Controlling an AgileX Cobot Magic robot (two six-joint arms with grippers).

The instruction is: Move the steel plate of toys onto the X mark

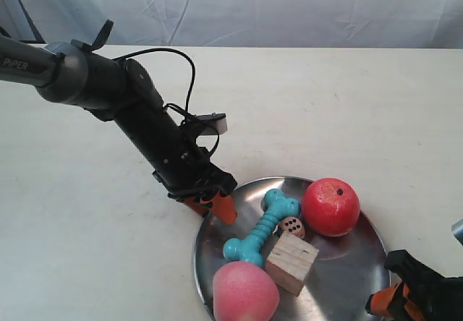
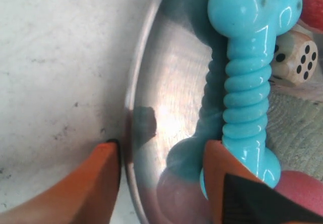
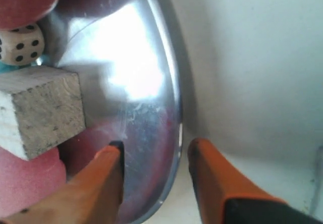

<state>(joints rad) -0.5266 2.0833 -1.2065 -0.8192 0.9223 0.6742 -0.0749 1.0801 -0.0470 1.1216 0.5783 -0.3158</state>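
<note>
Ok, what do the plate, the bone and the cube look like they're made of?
The steel plate looks like polished metal: silver, mirror-bright, showing reflections and glare. The teal bone seems to be glossy plastic or rubber, with sharp highlights on its smooth ribs; which one I cannot tell. The cube looks like raw unfinished wood: pale, matte, with visible grain.

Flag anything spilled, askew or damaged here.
Nothing stands out. The teal bone, die, red ball, wooden cube and pink ball all lie inside the steel plate; the left gripper and right gripper straddle its rim.
</note>
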